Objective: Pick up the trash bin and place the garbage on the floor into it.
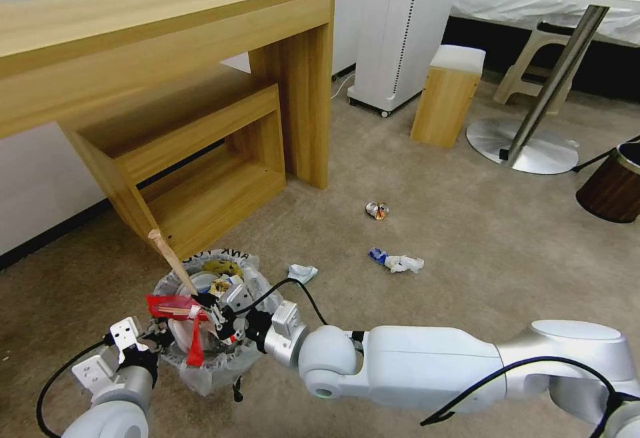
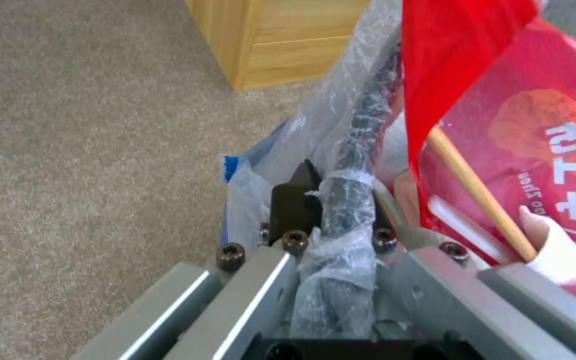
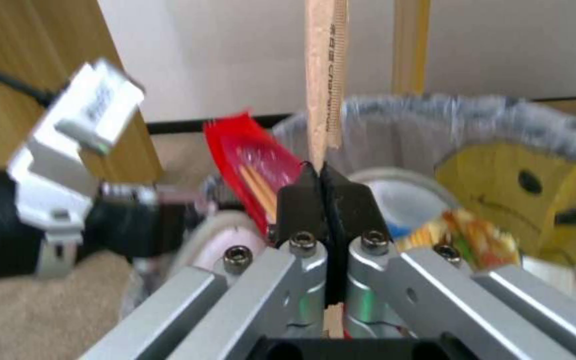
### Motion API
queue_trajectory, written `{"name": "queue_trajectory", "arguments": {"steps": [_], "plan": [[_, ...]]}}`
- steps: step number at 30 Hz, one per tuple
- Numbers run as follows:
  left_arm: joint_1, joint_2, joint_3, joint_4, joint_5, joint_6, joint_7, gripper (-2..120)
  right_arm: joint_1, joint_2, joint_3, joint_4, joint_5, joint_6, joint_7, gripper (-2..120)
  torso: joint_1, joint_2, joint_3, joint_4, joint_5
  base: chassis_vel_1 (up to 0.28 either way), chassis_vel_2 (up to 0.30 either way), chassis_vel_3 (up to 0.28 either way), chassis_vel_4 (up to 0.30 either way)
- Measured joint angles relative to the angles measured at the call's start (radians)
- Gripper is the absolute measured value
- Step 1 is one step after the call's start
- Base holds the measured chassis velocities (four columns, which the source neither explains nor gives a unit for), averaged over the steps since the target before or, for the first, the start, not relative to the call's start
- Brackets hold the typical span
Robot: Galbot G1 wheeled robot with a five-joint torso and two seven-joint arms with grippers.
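Right now we pinch the long wooden stick [image 3: 326, 75] in our tightly closed right hand [image 3: 327, 192] above the small round plastic-lined trash bin [image 1: 207, 358], whose rim our left hand [image 2: 331, 200] clamps.

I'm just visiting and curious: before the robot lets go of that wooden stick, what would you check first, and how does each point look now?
1. Left gripper clamped on the trash bin rim: ok.
2. Right gripper shut on the wooden stick: ok.
3. Stick's lower end over the bin opening: ok.
4. Stick upright enough to drop in: not ok, it leans outward over the rim.
5. Room left inside the bin: cannot tell.
6. Floor clean: not ok; a crushed can and crumpled paper remain.
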Motion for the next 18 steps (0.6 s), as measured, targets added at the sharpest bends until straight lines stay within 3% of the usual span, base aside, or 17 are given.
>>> {"name": "queue_trajectory", "arguments": {"steps": [18], "plan": [[-0.006, 0.000, 0.004, 0.005, -0.002, 0.000, -0.001, 1, -0.064, -0.016, -0.026, -0.076, -0.067, 0.014, -0.015, 0, 0.000, 0.000, 0.000, 0.0000, 0.0002, 0.000, 0.000, 0.000, 0.000]]}}
